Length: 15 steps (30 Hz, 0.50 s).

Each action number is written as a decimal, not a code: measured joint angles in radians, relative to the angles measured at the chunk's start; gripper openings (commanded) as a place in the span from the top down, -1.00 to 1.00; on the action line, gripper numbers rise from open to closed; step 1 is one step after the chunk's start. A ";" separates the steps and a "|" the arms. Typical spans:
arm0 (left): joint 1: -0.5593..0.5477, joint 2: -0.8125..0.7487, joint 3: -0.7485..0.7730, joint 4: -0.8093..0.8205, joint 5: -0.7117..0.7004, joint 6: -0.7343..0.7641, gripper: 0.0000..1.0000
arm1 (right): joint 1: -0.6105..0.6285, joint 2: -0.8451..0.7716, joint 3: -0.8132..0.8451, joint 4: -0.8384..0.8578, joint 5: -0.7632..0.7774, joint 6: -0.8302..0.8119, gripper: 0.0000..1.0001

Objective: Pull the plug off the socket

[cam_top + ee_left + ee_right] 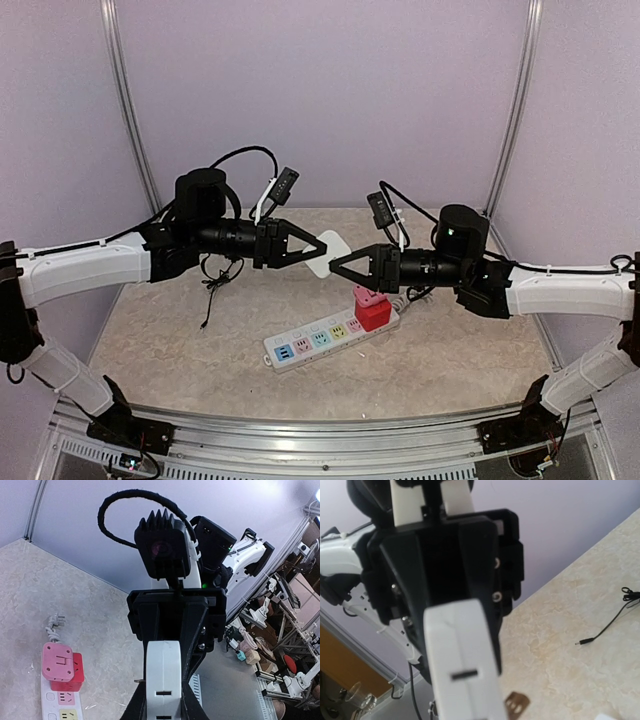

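A flat white plug [329, 250] with a brass prong [516, 705] hangs in mid-air between both arms. My left gripper [321, 244] is shut on its left side, and its black fingers [200, 700] flank the plug's slotted edge [162, 675]. My right gripper [334, 263] is shut on the opposite edge, where the plug [462, 670] fills the wrist view and hides the fingertips. Below lies the socket [322, 339], a long white strip with pastel outlet faces. A flat, rounded pink adapter on a red cube [371, 309] stands plugged into its right end.
A thin black cable [209, 290] trails on the table at the left, its tip [585, 641] showing in the right wrist view. The socket's white cord ends in a bundled plug [55, 622]. Purple walls and metal posts enclose the table.
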 measured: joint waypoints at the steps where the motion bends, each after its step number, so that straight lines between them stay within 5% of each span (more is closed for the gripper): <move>1: 0.000 0.000 0.000 -0.001 0.000 0.000 0.66 | 0.000 0.000 0.000 0.000 0.000 0.000 0.98; 10: 0.016 -0.005 -0.008 -0.020 -0.020 0.000 0.51 | 0.002 -0.001 0.000 -0.001 0.024 -0.004 1.00; 15: 0.023 -0.022 -0.023 -0.024 -0.023 0.000 0.66 | 0.002 -0.001 0.000 0.000 0.031 -0.004 1.00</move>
